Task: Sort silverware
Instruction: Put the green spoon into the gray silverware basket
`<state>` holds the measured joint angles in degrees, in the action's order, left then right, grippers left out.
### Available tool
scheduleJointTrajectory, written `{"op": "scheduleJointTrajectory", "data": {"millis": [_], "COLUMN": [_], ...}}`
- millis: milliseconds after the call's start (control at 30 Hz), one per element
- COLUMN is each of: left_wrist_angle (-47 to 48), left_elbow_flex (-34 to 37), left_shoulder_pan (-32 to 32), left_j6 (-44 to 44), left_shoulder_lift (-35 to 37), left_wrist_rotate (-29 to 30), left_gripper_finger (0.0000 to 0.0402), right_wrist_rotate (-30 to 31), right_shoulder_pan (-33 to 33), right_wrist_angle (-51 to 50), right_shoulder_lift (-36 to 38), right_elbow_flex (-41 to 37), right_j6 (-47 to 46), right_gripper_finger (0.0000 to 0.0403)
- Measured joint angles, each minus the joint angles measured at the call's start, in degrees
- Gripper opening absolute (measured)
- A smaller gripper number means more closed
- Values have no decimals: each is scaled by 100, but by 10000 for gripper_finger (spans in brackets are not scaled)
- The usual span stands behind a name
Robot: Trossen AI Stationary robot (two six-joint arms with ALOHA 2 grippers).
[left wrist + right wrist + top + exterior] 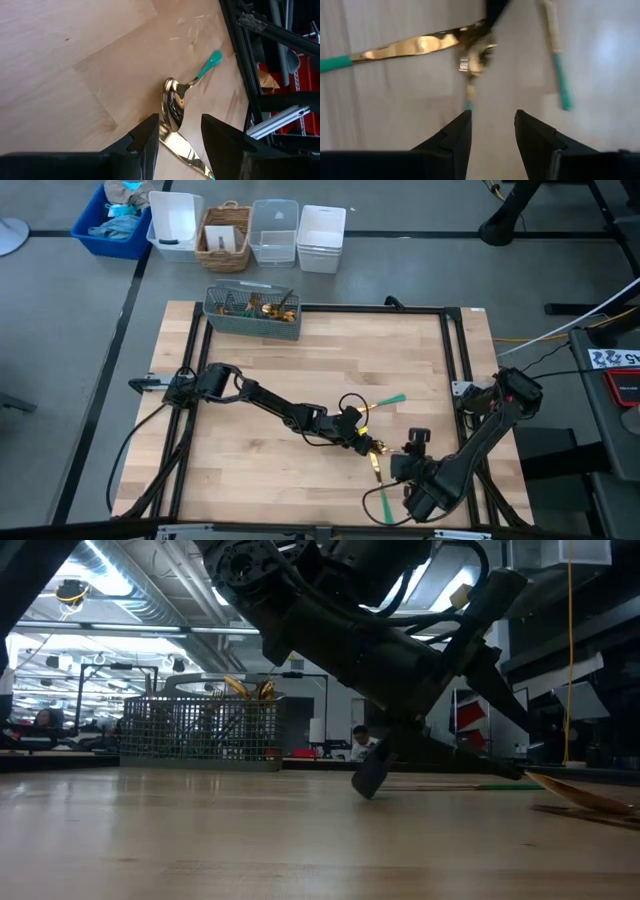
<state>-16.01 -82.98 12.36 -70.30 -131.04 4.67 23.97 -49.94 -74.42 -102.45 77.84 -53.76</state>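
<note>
Two grippers stood spread and empty over the loose silverware on the tabletop (pixel 250 470), and your left gripper (pixel 180 131) was the nearer one: a gold spoon (pixel 174 102) lay straight ahead between its fingers, teal handle pointing away. Your right gripper (pixel 492 129) hovered short of a knife (pixel 405 47) lying crosswise.

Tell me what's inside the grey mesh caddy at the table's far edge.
The mesh caddy holds several gold-headed silverware pieces standing in it. How many, which types and their compartments cannot be made out.
</note>
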Motion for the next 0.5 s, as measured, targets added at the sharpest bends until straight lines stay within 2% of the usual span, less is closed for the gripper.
{"op": "scheduleJointTrajectory", "data": {"millis": [167,500], "left_wrist_angle": [2,11], "left_elbow_flex": [0,2], "left_shoulder_pan": [0,2], "left_j6": [-9,-18], "left_shoulder_lift": [0,0], "left_wrist_rotate": [0,0], "left_gripper_finger": [139,139], "right_wrist_rotate": [-1,102], "right_shoulder_pan": [-29,21], "right_wrist_angle": [1423,2122], "right_shoulder_lift": [-2,-2], "right_elbow_flex": [-1020,-1760], "right_j6": [14,16], "right_gripper_finger": [150,150]}}
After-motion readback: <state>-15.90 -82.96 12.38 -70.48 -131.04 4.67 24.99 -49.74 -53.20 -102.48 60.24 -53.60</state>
